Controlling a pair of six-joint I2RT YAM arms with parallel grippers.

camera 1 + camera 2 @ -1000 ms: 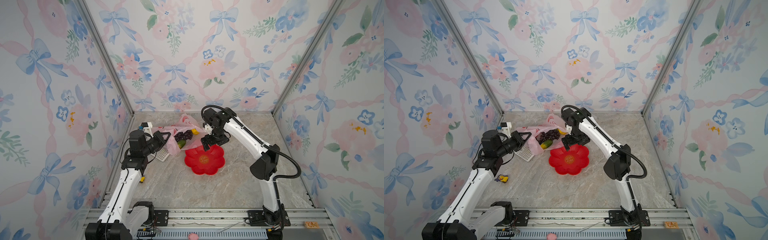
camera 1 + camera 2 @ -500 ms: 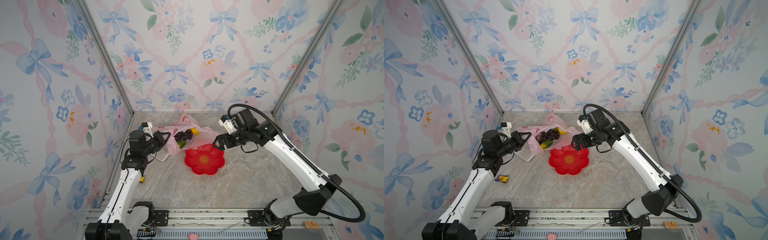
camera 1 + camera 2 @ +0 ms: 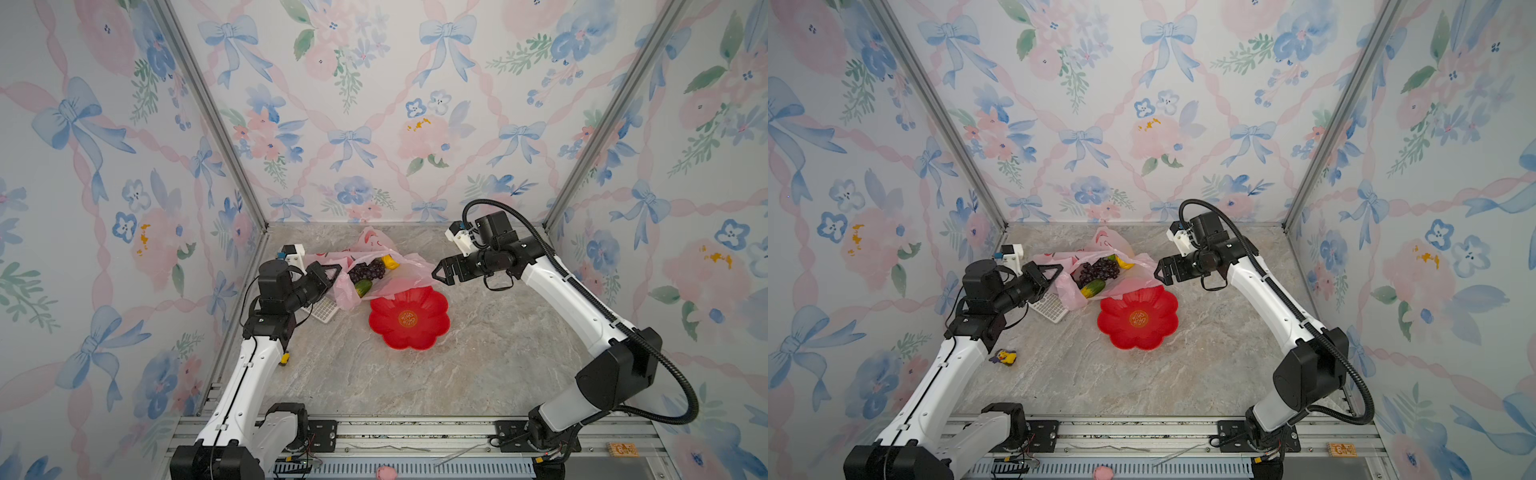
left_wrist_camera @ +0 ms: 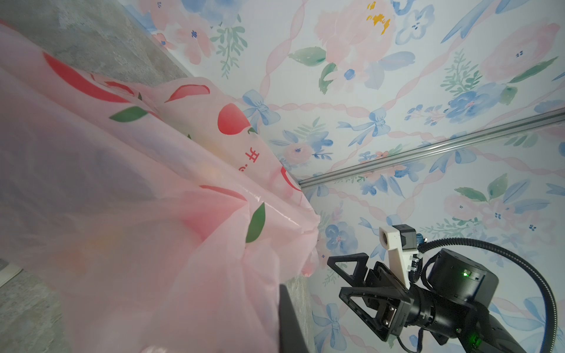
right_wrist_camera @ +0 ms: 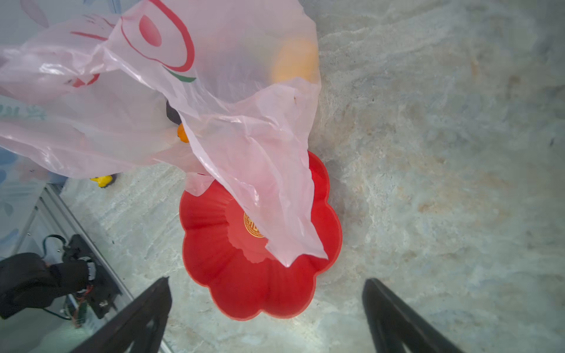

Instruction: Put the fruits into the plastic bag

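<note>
In both top views, fruits (image 3: 368, 270) lie inside plastic bag (image 3: 405, 277).

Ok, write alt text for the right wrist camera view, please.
A thin translucent pink plastic bag hangs over part of a red flower-shaped plate on a grey marble table. The right arm's black fingers stand wide apart, empty.

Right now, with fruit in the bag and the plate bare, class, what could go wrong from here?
1. The plastic bag is held by the left fingers alone, and its mouth lies low and open. The green cucumber-like piece sits near the rim and could roll out if the bag is tugged.
2. A bag flap drapes onto the red plate, close to the open right fingers. They might snag the thin film or drag the plate.
</note>
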